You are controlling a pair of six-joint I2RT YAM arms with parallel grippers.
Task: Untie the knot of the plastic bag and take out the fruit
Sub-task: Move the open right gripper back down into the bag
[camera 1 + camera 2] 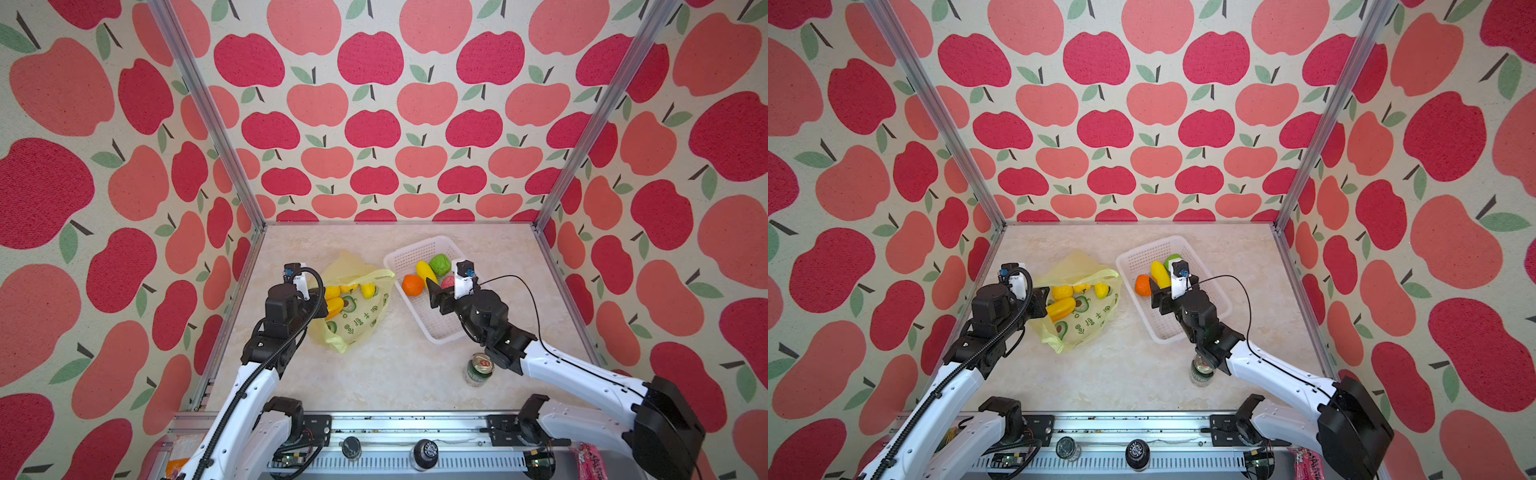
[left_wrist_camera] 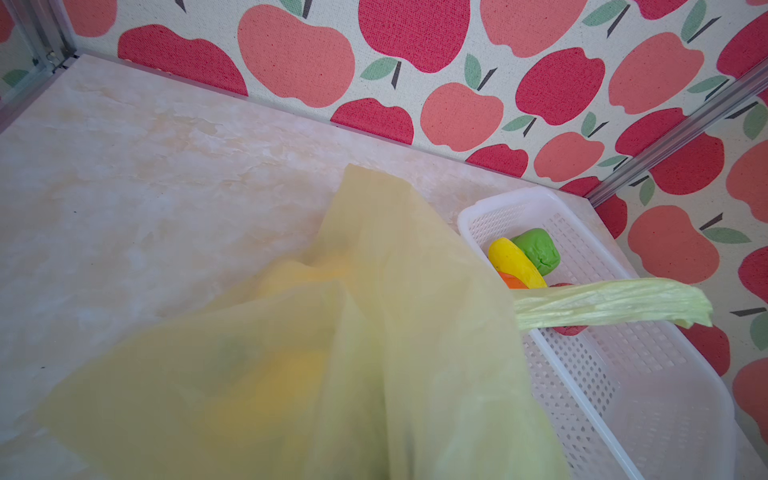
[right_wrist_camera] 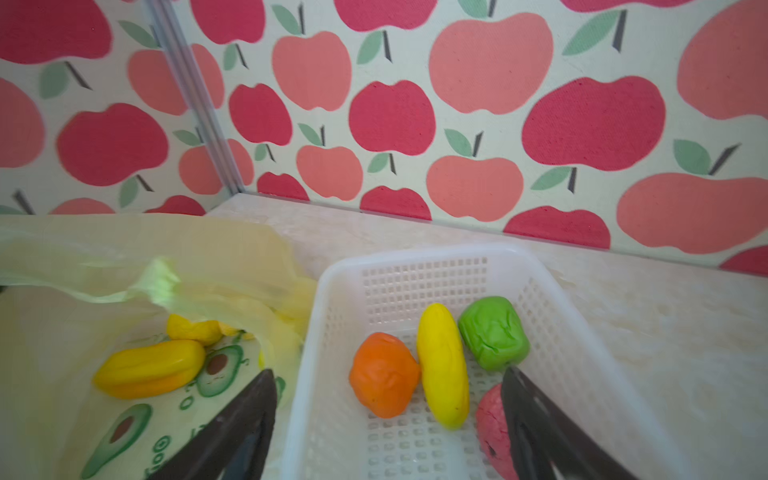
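The yellow plastic bag (image 1: 353, 320) (image 1: 1088, 320) lies left of centre with its mouth open. No knot shows; a handle strip (image 2: 602, 305) hangs loose. My left gripper (image 1: 316, 301) is shut on the bag's near-left edge, and bag film (image 2: 374, 332) hides its jaws in the left wrist view. Yellow fruit (image 1: 334, 305) (image 3: 149, 368) lies inside the bag. My right gripper (image 1: 436, 297) (image 3: 386, 374) hangs open and empty over the white basket (image 1: 415, 245), which holds orange (image 3: 384, 374), yellow (image 3: 442, 365), green (image 3: 494, 332) and pink (image 3: 492, 419) fruit.
A green drink can (image 1: 478, 370) (image 1: 1202, 372) stands upright near the front, under my right forearm. The basket's near half (image 1: 440, 332) holds no fruit. Apple-print walls close the table on three sides.
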